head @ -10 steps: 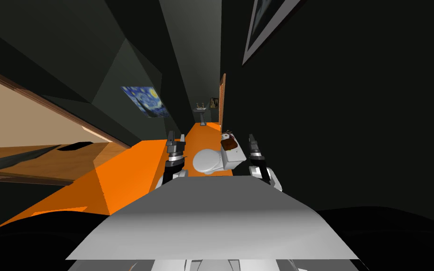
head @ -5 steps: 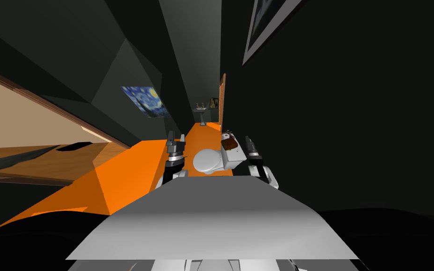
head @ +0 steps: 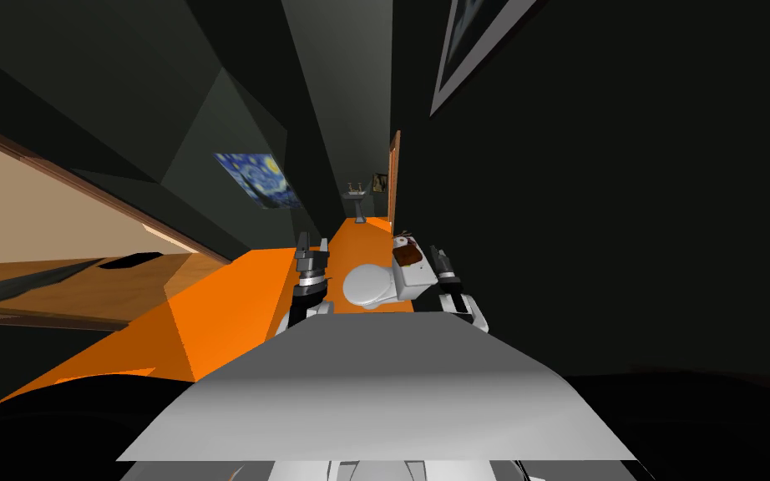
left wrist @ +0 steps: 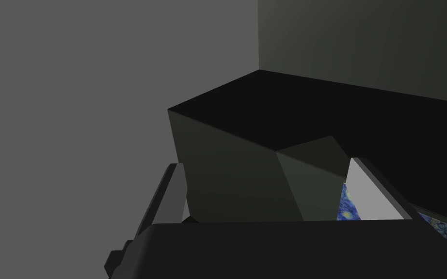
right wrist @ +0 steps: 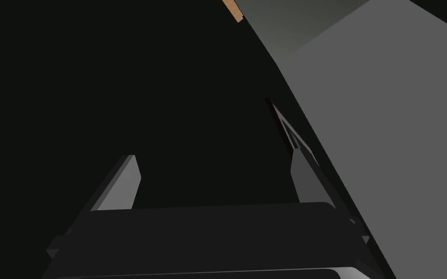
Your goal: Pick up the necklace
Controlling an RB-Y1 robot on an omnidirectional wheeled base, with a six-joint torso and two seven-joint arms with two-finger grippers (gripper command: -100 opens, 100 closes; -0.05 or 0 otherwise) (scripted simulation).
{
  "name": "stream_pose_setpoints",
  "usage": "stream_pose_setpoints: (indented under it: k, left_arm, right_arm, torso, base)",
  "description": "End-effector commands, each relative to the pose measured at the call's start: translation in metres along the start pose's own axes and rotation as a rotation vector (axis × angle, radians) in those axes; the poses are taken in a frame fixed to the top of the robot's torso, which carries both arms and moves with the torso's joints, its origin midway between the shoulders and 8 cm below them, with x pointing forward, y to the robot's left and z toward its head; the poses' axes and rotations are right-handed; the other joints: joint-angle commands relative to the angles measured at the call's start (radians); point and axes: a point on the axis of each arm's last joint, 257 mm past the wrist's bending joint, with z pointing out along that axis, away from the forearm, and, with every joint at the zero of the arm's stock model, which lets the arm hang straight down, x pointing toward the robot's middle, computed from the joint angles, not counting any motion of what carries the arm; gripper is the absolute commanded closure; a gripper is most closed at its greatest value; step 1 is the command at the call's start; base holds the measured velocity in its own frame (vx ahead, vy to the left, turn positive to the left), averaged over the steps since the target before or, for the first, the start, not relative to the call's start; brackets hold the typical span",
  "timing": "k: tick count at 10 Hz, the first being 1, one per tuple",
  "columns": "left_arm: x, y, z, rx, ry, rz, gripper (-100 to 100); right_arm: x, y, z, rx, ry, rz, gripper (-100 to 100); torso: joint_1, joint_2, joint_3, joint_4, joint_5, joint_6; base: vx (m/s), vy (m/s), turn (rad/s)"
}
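A white toilet (head: 368,286) stands on the orange floor just ahead of me. A small brown thing, which I take for the necklace (head: 407,251), lies on its tank lid (head: 415,272). My right gripper (head: 436,251) hovers close beside the tank's right side, about level with the brown thing. In the right wrist view this gripper (right wrist: 215,172) is open, with nothing between its fingers, facing a dark wall. My left gripper (head: 312,245) is raised to the left of the toilet bowl. It stands open and empty (left wrist: 271,174).
The dark wall (head: 609,250) runs close along the right of the toilet. The orange floor (head: 233,309) stretches down a narrow room to a pedestal sink (head: 358,200) and a wooden door edge (head: 394,179). A blue painting (head: 258,179) hangs on the left wall.
My right gripper has shifted left and slightly down, closer to the toilet tank. The left arm and the camera have stayed put.
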Motion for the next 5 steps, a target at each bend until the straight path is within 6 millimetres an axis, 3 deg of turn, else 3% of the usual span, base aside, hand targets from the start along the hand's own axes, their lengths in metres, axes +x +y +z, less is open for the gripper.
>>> stream_pose_setpoints:
  k: [1,5]
  left_arm:
    - [0.000,0.000,0.000,0.000,0.000,0.000,0]
    - [0.000,0.000,0.000,0.000,0.000,0.000,0]
  right_arm:
    - [0.012,-0.010,0.000,0.011,0.023,-0.060,-100]
    - [0.032,-0.026,-0.001,0.028,0.066,-0.156,-100]
  torso:
    - [0.000,0.000,0.000,0.000,0.000,0.000]
    - [0.000,0.000,0.000,0.000,0.000,0.000]
  base:
    - [-0.005,0.011,-0.005]
    - [-0.005,0.009,-0.006]
